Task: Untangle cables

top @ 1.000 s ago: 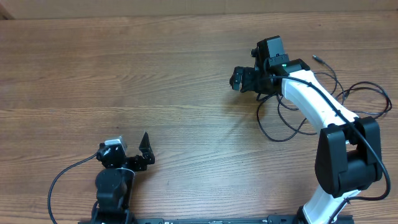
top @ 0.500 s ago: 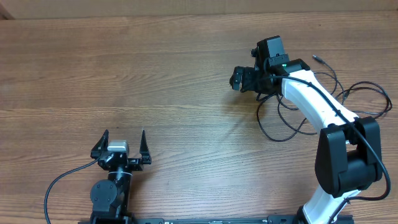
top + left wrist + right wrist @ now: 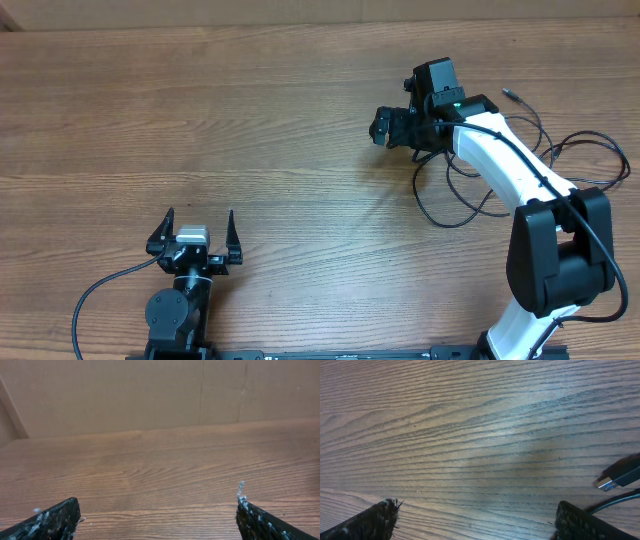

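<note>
I have the right gripper (image 3: 476, 508) spread wide and empty, just beside the cables (image 3: 437, 221). The left gripper (image 3: 198, 215) (released too) sits well apart from them.

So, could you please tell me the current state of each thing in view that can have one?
cables: loose overlapping loops on the table, partly hidden by the right arm, not held.
USB plug: unplugged, lying free on the table.
left claw: open, empty, away from the cables.
right claw: open, empty, near the cables.
</note>
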